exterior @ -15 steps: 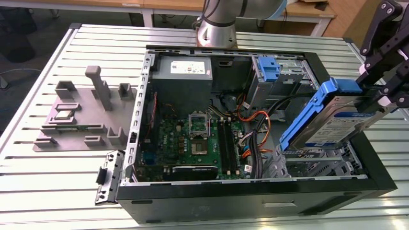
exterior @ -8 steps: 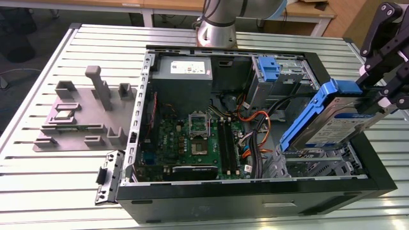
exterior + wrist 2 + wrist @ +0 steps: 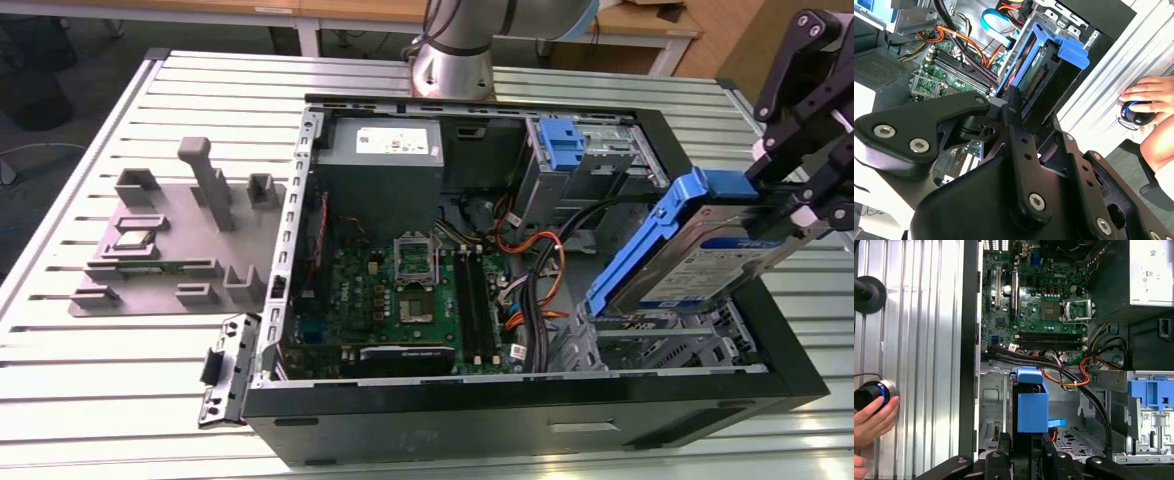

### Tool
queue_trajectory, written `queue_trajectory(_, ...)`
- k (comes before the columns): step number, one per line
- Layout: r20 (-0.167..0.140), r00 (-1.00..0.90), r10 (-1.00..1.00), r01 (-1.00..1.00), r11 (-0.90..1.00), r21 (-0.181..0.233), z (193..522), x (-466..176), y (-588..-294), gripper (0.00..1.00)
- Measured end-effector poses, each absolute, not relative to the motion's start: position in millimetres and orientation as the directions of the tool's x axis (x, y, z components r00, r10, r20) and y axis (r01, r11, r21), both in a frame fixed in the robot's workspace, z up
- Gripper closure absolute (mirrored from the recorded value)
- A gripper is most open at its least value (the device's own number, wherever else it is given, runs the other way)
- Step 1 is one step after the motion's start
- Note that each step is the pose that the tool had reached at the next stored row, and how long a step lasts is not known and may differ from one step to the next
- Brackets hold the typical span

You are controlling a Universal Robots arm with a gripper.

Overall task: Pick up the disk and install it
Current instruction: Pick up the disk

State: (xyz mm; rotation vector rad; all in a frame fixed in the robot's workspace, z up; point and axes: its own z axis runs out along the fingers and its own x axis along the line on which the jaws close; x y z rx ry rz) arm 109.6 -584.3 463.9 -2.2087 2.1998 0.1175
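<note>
Slatted metal table (image 3: 107, 370), open computer case (image 3: 534, 425), gripper (image 3: 794, 200) clamping tilted silver disk (image 3: 687, 262), blue-framed, white-and-blue label.

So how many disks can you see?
1: the disk, tilted, held by the gripper over the open case at the exterior view's right. Others may be hidden inside.

Work surface: a ribbed aluminium table (image 3: 107, 400), slats running across, with bright light reflecting along its near edge. Behind it stand two light wooden desks (image 3: 347, 10) on white legs. The floor (image 3: 94, 70) beyond the exterior view's left edge is dark grey, in shadow.
</note>
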Motion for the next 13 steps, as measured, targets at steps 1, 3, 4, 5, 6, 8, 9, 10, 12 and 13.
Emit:
queue_trajectory(1,-0.069,0.003,-0.998,-0.999,-0.005,0.037,462.9,109.8,-584.5,0.65)
queue_trajectory(3,-0.069,0.003,-0.998,-0.999,-0.005,0.037,460.8,110.3,-586.0,0.65)
queue_trajectory(4,-0.069,0.003,-0.998,-0.999,-0.005,0.037,460.1,110.4,-586.1,0.65)
queue_trajectory(5,-0.069,0.003,-0.998,-0.999,-0.005,0.037,459.6,110.4,-586.1,0.65)
queue_trajectory(6,-0.068,0.003,-0.998,-0.999,-0.005,0.037,459.1,110.6,-586.1,0.65)
queue_trajectory(8,-0.069,0.002,-0.998,-0.999,-0.005,0.037,458.2,112.4,-586.4,0.65)
queue_trajectory(9,-0.069,0.002,-0.998,-0.999,-0.005,0.037,463.0,112.4,-586.4,0.65)
queue_trajectory(10,-0.069,0.002,-0.998,-0.999,-0.005,0.037,467.6,112.4,-586.3,0.65)
queue_trajectory(12,-0.069,0.001,-0.998,-0.999,-0.004,0.037,476.7,112.4,-586.3,0.65)
queue_trajectory(13,-0.068,0.001,-0.998,-0.999,-0.004,0.037,481.4,112.4,-586.2,0.65)
